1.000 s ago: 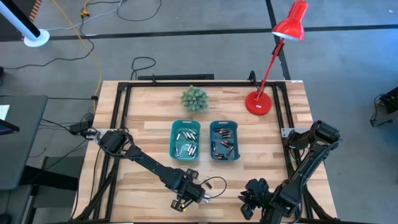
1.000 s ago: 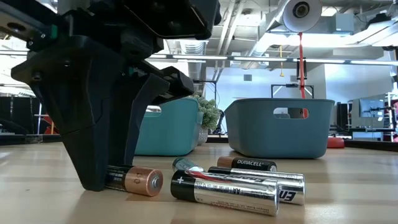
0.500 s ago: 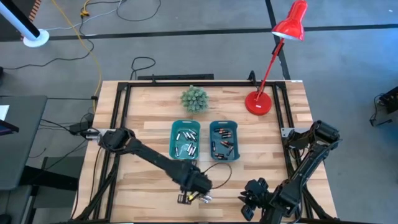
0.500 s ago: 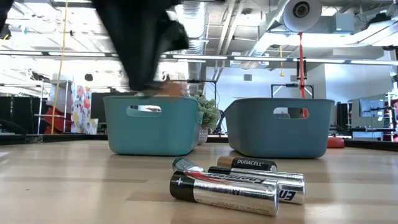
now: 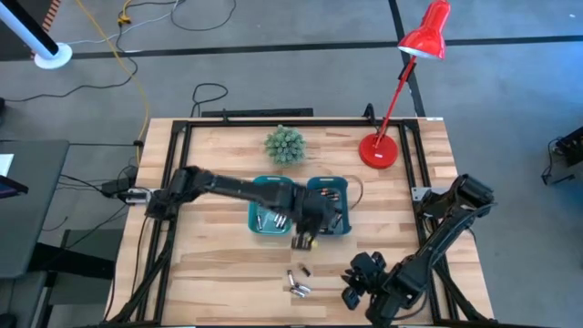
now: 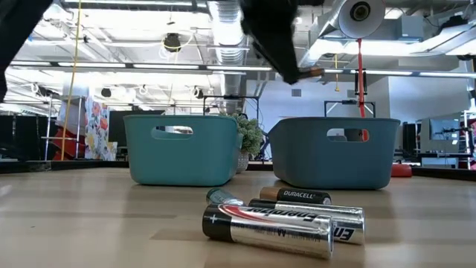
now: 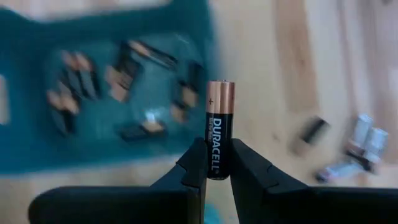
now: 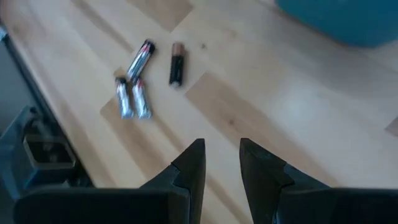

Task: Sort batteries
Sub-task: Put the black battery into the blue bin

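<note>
the left arm reaches across the table, its left gripper [image 7: 217, 163] pinching an upright duracell battery [image 7: 219, 127] over the near edge of the right teal bin [image 5: 329, 206]. the right gripper [image 8: 221, 163] hangs low near the table's front, fingers spread and empty, with four loose batteries [image 8: 142, 77] ahead of it on the wood.

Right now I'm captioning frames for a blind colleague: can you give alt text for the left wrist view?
The left hand pinches a black-and-copper Duracell battery upright between its fingers, over a wooden table. Behind it, blurred, a teal bin holds more batteries, and a few loose cells lie on the wood.
</note>
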